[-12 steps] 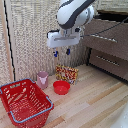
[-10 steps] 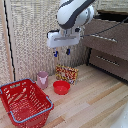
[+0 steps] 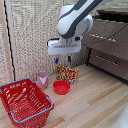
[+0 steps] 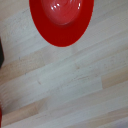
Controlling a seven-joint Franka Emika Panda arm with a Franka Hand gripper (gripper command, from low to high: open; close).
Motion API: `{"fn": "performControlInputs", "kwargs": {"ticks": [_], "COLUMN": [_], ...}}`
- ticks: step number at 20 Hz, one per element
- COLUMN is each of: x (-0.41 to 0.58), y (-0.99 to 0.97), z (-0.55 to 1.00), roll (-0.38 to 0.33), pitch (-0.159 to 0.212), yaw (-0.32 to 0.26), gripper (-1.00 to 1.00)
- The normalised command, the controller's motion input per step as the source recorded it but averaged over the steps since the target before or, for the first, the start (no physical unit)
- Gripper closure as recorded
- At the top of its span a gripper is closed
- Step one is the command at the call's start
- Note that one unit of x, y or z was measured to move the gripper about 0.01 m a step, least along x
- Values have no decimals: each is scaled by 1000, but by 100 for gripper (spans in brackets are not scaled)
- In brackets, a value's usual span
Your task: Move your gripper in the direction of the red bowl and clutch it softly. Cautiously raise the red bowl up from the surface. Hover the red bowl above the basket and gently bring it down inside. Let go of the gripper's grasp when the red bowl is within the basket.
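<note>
- Opening step is in hand: the pincer point(image 3: 63, 60) hangs in the air above the red bowl point(image 3: 61, 87), well clear of it, with nothing between its blue-tipped fingers point(image 3: 56, 60).
- Those fingers stand apart with a visible gap, so I'd call the pincer spread and empty.
- The red bowl sits upright on the wooden bench point(image 3: 95, 102), untouched by the arm.
- Taking the bowl as landmark: the pink cup point(image 3: 43, 79) stands just beside it toward the exterior view's left, slightly farther back.
- A patterned packet point(image 3: 67, 73) stands right behind the bowl, against the woven wall panel.
- The basket point(image 3: 25, 102), red mesh with a light blue rim, lies near the bowl on the exterior view's left and closer to the camera; nothing is visible inside it.
- The wrist view shows the bowl point(image 4: 61, 19) cut off at the frame edge, glossy inside, with bare planks around it.
- Next move, as I judge it: come straight down, get one finger inside the rim and one outside, then squeeze gently, as that glossy rim could slip.
- Watch the packet and the cup; both are close enough to be nudged on the descent.
- Writing: the packet's print is too blurred to read, and no brand or label shows anywhere else.
</note>
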Motion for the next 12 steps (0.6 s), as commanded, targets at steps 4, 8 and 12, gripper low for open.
{"fn": "performControlInputs", "kwargs": {"ticks": [4, 8, 12], "x": [-38, -226, -369], "y": [-65, -165, -292], "z": [-496, -455, -386], "roll": [0, 0, 2], "pitch": [0, 3, 0], "yaw": [-172, -129, -87], "gripper": [-100, -100, -100]}}
